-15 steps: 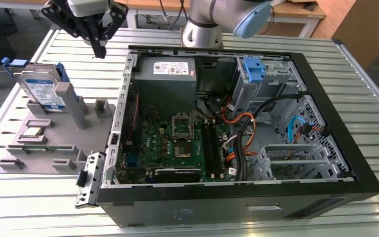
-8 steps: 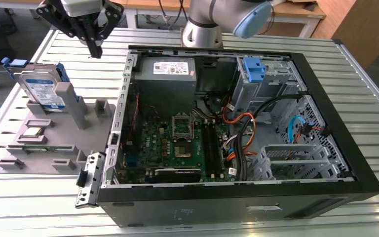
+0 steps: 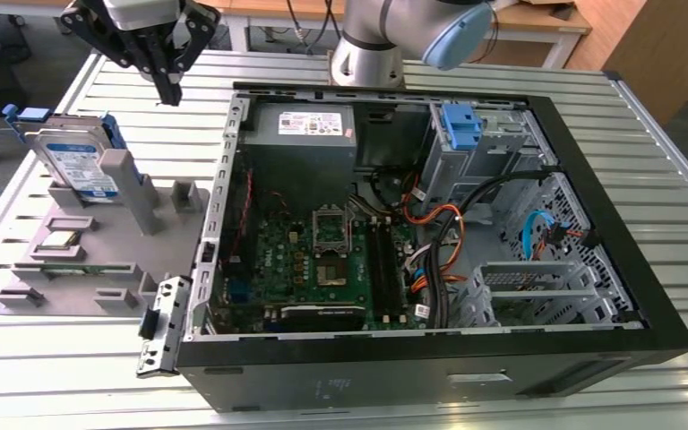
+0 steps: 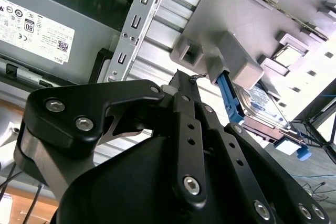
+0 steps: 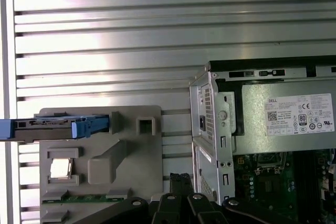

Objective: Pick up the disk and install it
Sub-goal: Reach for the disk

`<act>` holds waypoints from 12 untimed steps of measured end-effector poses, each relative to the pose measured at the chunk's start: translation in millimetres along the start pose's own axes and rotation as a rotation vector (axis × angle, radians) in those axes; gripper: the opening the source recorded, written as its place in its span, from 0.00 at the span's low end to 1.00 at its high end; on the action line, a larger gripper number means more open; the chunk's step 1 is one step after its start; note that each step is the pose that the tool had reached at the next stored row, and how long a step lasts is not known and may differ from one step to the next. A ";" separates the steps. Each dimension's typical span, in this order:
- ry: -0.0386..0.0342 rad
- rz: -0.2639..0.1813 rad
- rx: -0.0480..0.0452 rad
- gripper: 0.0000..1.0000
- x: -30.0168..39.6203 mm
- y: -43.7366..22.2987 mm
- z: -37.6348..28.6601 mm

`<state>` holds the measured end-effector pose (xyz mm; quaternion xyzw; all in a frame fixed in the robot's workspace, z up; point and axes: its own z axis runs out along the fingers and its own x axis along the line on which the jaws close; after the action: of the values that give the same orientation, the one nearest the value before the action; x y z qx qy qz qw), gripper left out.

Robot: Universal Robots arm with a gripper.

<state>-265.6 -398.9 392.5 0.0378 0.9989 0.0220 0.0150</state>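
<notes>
The hand (image 3: 171,95) hangs over the slatted metal desk (image 3: 33,358) with its 2 fingers pressed together and nothing between them. In the exterior view it sits above the strip of bare slats between the grey fixture (image 3: 105,242) and the near corner of the open computer case (image 3: 440,381), touching neither.

The disk (image 3: 75,166) stands on edge in a slot at the far end of the fixture. Its labelled face is turned toward the exterior camera, and blue plastic runs along its edges. It is below the hand and toward the exterior view's left, clearly apart from it. In the first wrist view the disk (image 5: 47,125) is seen edge-on, and one blue end juts past the fixture's rim (image 5: 142,156) over the desk (image 5: 105,24). The hand's closed tips (image 5: 178,178) lie beside the case's perforated metal edge.

In the second wrist view the hand's tip (image 4: 181,77) points toward the fixture (image 4: 231,14), with the disk (image 4: 262,103) beyond it.

Inside the case, the power supply (image 3: 302,125) fills the corner nearest the hand. A bare blue bracket (image 3: 461,125) sits in the drive cage (image 3: 500,148) at the far side. Cables crowd the space below the cage.
</notes>
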 end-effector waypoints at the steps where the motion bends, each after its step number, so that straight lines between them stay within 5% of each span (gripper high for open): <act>1: 0.0000 0.000 0.0000 0.10 0.0 0.0 0.0; 12: 0.0000 0.000 0.0000 0.10 5.8 -0.4 -0.2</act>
<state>-271.3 -398.9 392.5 0.0378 0.9989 0.0220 0.0151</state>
